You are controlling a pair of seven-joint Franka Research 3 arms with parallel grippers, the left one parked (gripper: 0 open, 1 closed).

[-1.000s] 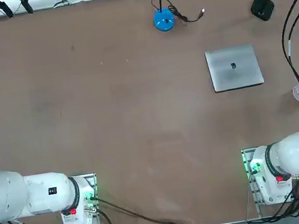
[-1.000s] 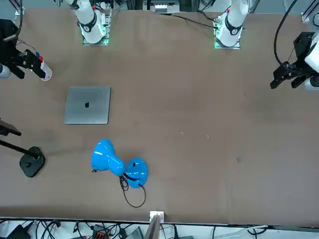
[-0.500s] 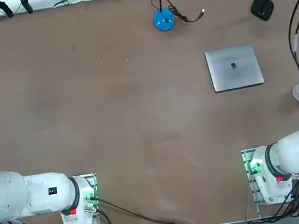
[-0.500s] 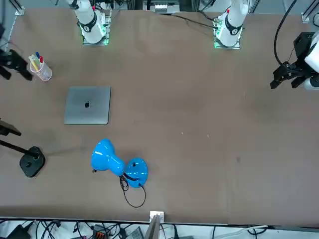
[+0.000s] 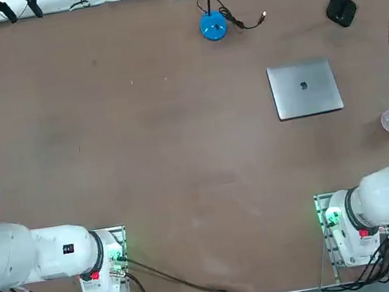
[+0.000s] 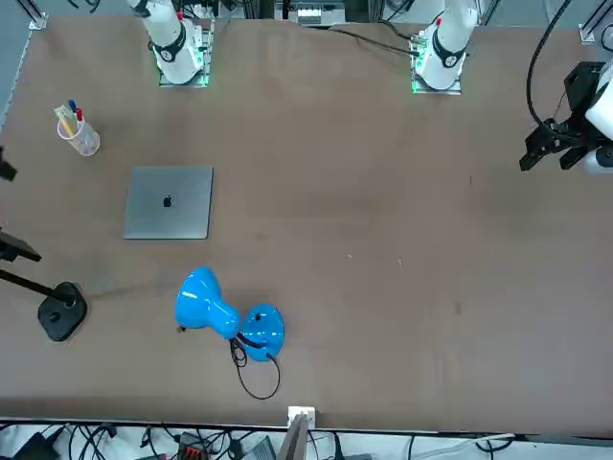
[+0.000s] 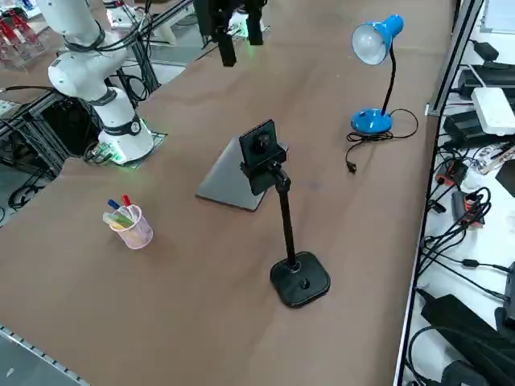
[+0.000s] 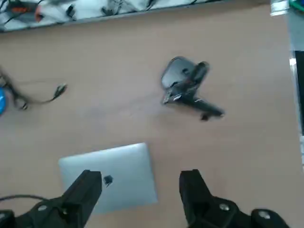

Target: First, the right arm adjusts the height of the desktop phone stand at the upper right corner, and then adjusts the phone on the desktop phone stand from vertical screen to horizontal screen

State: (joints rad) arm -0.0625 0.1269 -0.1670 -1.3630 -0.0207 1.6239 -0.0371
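white right arm (image 7: 84, 48), green-lit base, apparently black jaws

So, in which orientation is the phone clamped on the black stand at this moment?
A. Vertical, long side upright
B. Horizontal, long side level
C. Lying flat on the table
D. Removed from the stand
A: in the right side view the phone sits upright at the top of the desktop phone stand, its long side standing; the open right hand is not touching it.
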